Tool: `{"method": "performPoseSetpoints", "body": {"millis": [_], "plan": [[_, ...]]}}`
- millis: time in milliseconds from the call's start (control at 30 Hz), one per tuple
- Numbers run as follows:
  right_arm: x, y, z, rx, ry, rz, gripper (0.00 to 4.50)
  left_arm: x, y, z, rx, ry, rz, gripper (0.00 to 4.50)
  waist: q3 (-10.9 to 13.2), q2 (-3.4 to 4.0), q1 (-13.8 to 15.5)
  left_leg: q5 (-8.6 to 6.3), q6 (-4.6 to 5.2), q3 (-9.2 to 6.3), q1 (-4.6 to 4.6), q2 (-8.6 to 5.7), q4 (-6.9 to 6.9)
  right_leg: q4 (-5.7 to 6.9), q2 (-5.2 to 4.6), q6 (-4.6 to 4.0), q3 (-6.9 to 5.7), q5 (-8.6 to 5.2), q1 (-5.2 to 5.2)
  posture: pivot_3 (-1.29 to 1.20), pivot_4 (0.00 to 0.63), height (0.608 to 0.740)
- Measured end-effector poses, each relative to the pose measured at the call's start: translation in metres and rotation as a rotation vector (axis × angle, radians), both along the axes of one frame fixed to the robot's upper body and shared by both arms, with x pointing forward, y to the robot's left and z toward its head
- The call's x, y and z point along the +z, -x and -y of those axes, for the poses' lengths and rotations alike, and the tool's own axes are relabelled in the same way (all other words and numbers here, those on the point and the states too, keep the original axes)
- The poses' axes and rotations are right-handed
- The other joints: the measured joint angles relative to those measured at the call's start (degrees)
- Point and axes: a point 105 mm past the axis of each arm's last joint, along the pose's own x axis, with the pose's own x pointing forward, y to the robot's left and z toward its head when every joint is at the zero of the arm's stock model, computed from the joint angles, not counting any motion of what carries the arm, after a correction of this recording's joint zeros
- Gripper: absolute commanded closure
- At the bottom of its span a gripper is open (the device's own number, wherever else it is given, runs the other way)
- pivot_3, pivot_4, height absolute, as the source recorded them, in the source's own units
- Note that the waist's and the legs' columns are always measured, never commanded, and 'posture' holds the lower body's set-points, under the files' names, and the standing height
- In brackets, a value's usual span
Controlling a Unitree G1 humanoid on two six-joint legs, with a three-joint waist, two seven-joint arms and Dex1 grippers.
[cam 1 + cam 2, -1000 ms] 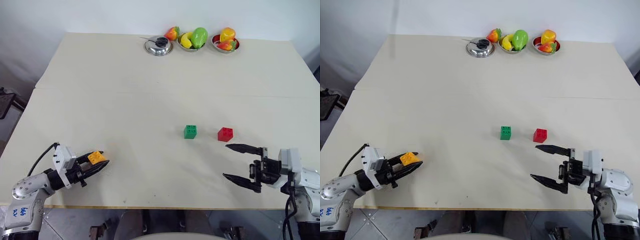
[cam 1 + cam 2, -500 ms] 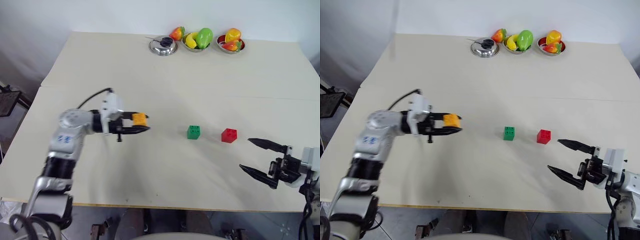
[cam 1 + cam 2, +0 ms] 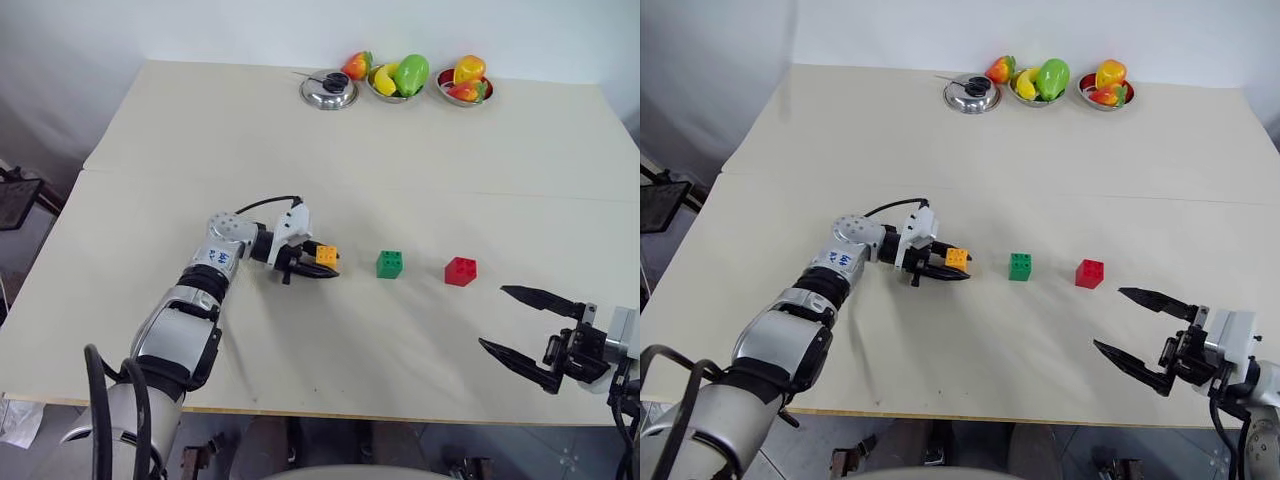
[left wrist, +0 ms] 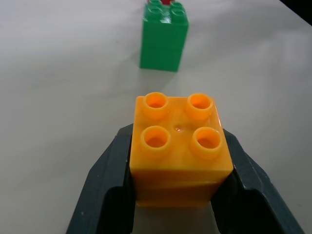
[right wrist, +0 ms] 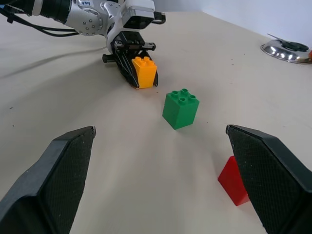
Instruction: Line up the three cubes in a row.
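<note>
Clamping the orange cube (image 3: 326,256), the left gripper (image 3: 322,266) aligns it beside the green cube (image 3: 390,264) and red cube (image 3: 461,271); the right gripper (image 3: 525,329) waits agape near the tabletop's (image 3: 300,150) front edge.

A bare lab or test room, I'd say: plain white wall (image 3: 200,30) beyond my left claw (image 3: 325,264), cream table (image 3: 300,150) beneath it, toy fruit bowls (image 3: 405,82) far ahead.

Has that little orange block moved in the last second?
Yes. The orange block, held in the left gripper, has travelled from the table's near left edge toward the green block, and is now just left of it.
</note>
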Motion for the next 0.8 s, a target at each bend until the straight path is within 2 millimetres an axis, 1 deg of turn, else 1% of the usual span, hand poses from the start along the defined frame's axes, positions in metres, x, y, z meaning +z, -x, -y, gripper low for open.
{"method": "performPoseSetpoints", "body": {"millis": [267,333,467,500,533,567,667,733,800], "plan": [[-0.001,0.003,-0.001,-0.006,-0.004,-0.011,0.00,0.000,-0.003,0.006,0.003,-0.006,0.038,2.97,0.00,0.00,0.02,0.02,0.06,-0.04,-0.02,-0.05,0.00,0.01,-0.06,0.03,-0.02,0.02,0.00,0.00,0.150,0.740],[-0.001,0.003,-0.002,-0.003,-0.004,-0.012,0.00,0.000,-0.001,0.005,-0.010,-0.009,0.032,2.24,0.00,0.00,0.00,0.02,0.06,-0.04,-0.02,-0.05,0.00,0.01,-0.06,0.03,-0.02,0.02,0.00,0.00,0.150,0.740],[0.000,0.003,-0.002,0.007,-0.009,-0.008,0.00,0.001,-0.001,0.004,-0.020,-0.009,0.051,1.08,0.00,-0.01,-0.03,0.02,0.06,-0.04,-0.03,-0.05,0.00,0.00,-0.06,0.03,-0.02,0.02,0.00,0.00,0.150,0.740],[0.001,0.003,-0.003,0.009,-0.008,-0.005,0.00,0.003,-0.002,0.002,-0.017,0.003,0.067,0.83,0.00,-0.01,-0.06,0.02,0.06,-0.04,-0.03,-0.05,0.00,0.00,-0.06,0.03,-0.02,0.02,0.00,0.00,0.150,0.740],[0.001,0.003,-0.003,0.012,-0.008,-0.003,0.00,0.006,-0.002,0.000,-0.017,0.013,0.079,0.83,0.00,-0.01,-0.07,0.02,0.06,-0.04,-0.03,-0.04,0.00,0.00,-0.06,0.03,-0.02,0.02,0.00,0.00,0.150,0.740],[0.002,0.003,-0.003,0.016,-0.008,-0.002,0.00,0.009,-0.002,-0.003,-0.027,0.021,0.091,0.83,0.00,0.00,-0.10,0.02,0.06,-0.04,-0.03,-0.04,0.00,0.01,-0.05,0.03,-0.03,0.02,0.00,0.00,0.150,0.740],[0.002,0.002,-0.004,0.032,-0.007,0.002,0.00,0.021,0.001,-0.025,-0.064,0.029,0.127,0.83,0.00,0.00,-0.22,0.02,0.06,-0.04,-0.03,-0.03,0.00,0.01,-0.05,0.03,-0.06,0.02,-0.01,0.00,0.150,0.740],[0.001,0.001,-0.002,0.034,-0.006,-0.003,0.00,0.037,-0.003,-0.051,-0.016,0.038,0.194,0.83,0.00,0.00,-0.67,0.02,0.06,-0.05,-0.02,0.00,-0.02,0.01,-0.04,0.03,-0.06,0.02,-0.01,0.00,0.150,0.740],[-0.001,0.001,0.001,0.034,-0.007,-0.017,0.00,0.049,-0.002,-0.075,0.034,0.051,0.243,0.83,-0.01,0.02,-0.80,0.02,0.06,-0.09,-0.01,0.17,-0.02,0.05,-0.06,0.03,-0.05,0.02,0.00,0.00,0.150,0.740]]}}
